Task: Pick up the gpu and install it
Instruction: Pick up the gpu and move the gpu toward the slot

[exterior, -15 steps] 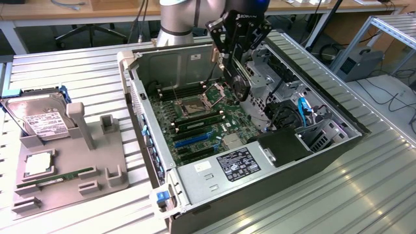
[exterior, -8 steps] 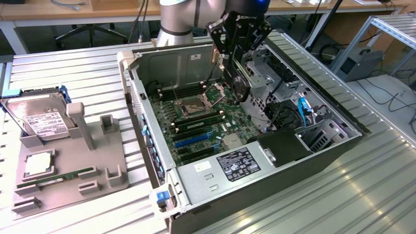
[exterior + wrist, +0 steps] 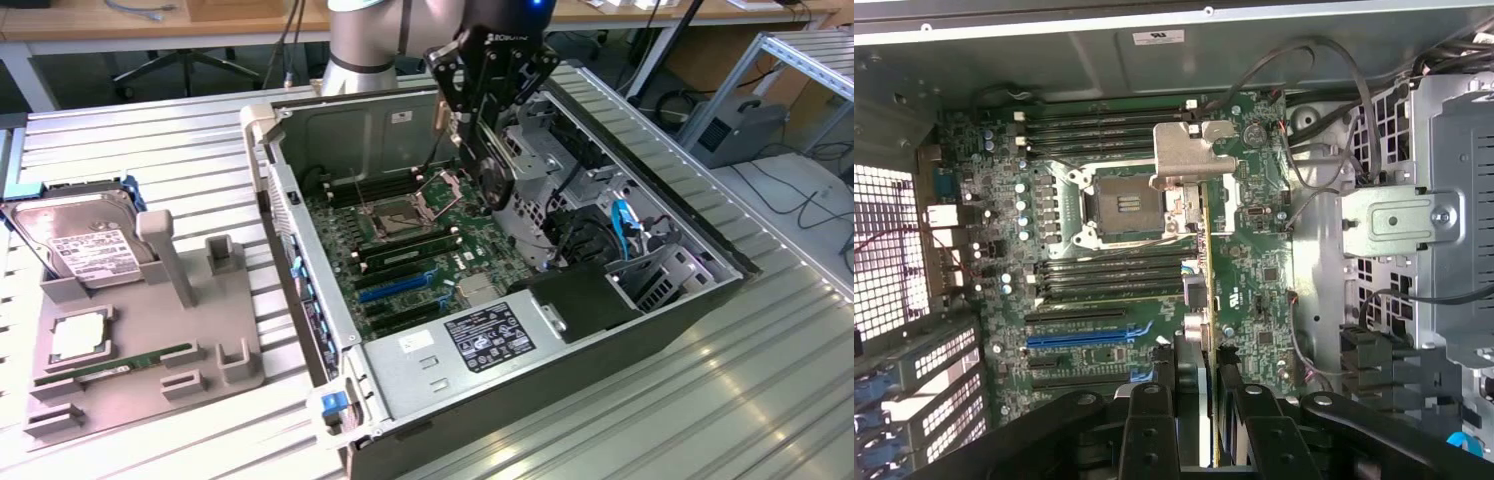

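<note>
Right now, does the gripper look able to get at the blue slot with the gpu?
Probably yes. The case lies open, and nothing covers the blue slot. The gripper, shut on the gpu, hangs above the board near the socket, so the way over to the slot looks free.

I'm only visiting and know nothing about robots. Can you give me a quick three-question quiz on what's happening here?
1. True or false: the gripper holds the gpu on edge above the motherboard.
2. What sits on the grey fixture at the exterior view's left? A) hard drive and RAM stick B) keyboard C) screwdriver
3. Fill in: one expansion slot on the motherboard is coloured ____.
Key: 1 true; 2 A; 3 blue.
</note>
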`<state>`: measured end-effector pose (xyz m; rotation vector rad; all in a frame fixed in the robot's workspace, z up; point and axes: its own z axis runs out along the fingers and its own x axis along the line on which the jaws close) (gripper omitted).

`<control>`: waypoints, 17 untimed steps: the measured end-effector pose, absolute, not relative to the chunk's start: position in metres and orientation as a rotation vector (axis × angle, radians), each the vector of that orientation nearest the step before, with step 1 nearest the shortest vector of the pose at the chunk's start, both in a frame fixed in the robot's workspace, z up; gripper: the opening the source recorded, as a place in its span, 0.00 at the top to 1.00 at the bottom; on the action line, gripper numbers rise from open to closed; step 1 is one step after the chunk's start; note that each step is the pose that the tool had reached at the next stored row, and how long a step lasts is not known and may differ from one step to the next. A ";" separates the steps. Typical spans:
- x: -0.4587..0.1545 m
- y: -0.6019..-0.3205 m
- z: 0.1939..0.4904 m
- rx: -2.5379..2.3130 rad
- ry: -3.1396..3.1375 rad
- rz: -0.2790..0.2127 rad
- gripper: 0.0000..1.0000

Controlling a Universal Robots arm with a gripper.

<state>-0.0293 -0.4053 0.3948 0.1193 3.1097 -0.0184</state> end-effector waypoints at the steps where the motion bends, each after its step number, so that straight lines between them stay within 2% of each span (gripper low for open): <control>1: -0.029 -0.405 0.395 0.119 3.110 -0.018 0.73; 17: -0.027 -0.405 0.391 0.119 3.110 -0.018 0.73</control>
